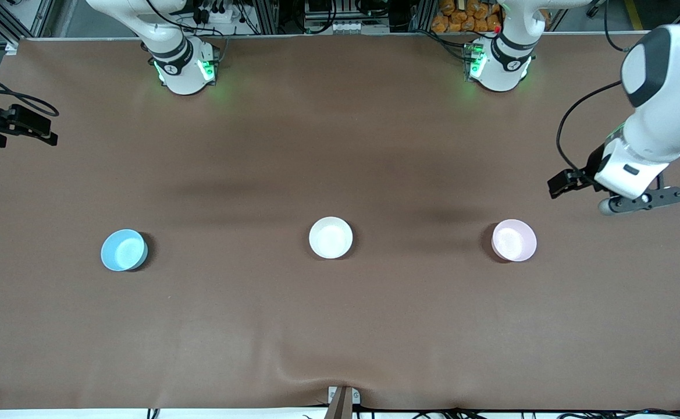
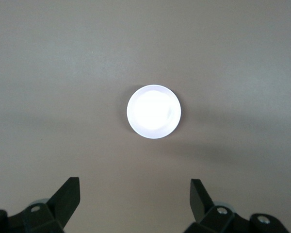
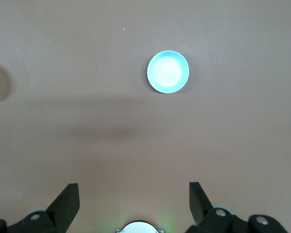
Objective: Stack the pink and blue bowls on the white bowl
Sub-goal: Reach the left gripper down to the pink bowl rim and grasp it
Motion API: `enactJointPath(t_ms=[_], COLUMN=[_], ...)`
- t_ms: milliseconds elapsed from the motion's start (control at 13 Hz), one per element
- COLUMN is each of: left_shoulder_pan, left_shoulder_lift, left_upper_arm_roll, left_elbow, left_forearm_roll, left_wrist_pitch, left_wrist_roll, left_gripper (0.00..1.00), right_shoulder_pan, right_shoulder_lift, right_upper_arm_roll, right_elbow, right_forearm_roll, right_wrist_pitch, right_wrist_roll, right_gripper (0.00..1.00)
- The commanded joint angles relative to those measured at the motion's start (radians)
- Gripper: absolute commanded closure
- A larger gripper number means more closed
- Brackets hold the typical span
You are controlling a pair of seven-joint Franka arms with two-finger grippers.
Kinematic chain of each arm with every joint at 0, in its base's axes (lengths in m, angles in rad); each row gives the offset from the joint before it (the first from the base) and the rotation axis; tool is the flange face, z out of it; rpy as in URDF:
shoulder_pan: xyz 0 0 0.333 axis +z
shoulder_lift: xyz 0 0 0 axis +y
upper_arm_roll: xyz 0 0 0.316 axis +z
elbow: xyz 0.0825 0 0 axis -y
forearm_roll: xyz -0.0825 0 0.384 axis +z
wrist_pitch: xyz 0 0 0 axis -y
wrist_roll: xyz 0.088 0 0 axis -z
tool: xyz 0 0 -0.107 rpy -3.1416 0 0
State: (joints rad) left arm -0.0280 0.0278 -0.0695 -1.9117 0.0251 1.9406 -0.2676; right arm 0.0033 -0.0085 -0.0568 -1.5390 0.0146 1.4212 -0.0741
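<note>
**Ana:** Fingers on both arms are spread wide and hold nothing. The right gripper [image 1: 2,128] hangs high over the right arm's end of the table, the left gripper [image 1: 619,195] high over the left arm's end.

**Ben:** Why so far out?

**Ana:** My guess is each is above its own bowl (only the left one is moving). Going along the row from the right arm's end: the blue bowl [image 1: 123,249], then the white bowl [image 1: 331,237] in the middle, then the pink bowl [image 1: 513,240].

**Ben:** Touching?

**Ana:** Well apart, all upright and empty on the brown table [image 1: 340,326], with nothing stacked yet. They are plain, round and equal in size; the pink one [image 2: 153,111] glares nearly white in the left wrist view, and the blue one [image 3: 168,72] shows a bright centre.
</note>
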Motion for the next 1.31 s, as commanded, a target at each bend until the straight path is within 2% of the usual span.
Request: enactJointPath(t_ms=[0,308,692,1000,1231], left_shoulder_pan=[0.01,0.04,0.077,0.088,0.089], left_shoulder_lift=[0.018,0.11,0.268,0.339,0.379], left_upper_arm_roll=[0.0,-0.001,-0.001,-0.001,-0.001], left_elbow=[-0.039,-0.096,-0.102,-0.099,-0.101], left_forearm_roll=[0.004,0.004,-0.019,-0.017,-0.017], left_wrist_pitch=[0.075,0.204,0.359,0.406,0.449], left_wrist_roll=[0.014,0.016,0.011,0.011,0.018], left_gripper=[0.0,0.0,0.0,0.0,0.07], right_shoulder_pan=[0.007,0.001,-0.006,0.006,-0.002], right_shoulder_lift=[-0.002,0.005,0.025,0.021,0.005], right_upper_arm_roll=[0.003,0.002,-0.001,0.0,0.0], right_elbow=[0.002,0.002,-0.006,-0.062,-0.116], right_forearm_roll=[-0.012,-0.024,-0.054,-0.05,-0.048], right_wrist_pitch=[-0.002,0.034,0.106,0.136,0.176], right_wrist_roll=[0.005,0.004,0.004,0.005,0.005], right_gripper=[0.0,0.0,0.0,0.0,0.0])
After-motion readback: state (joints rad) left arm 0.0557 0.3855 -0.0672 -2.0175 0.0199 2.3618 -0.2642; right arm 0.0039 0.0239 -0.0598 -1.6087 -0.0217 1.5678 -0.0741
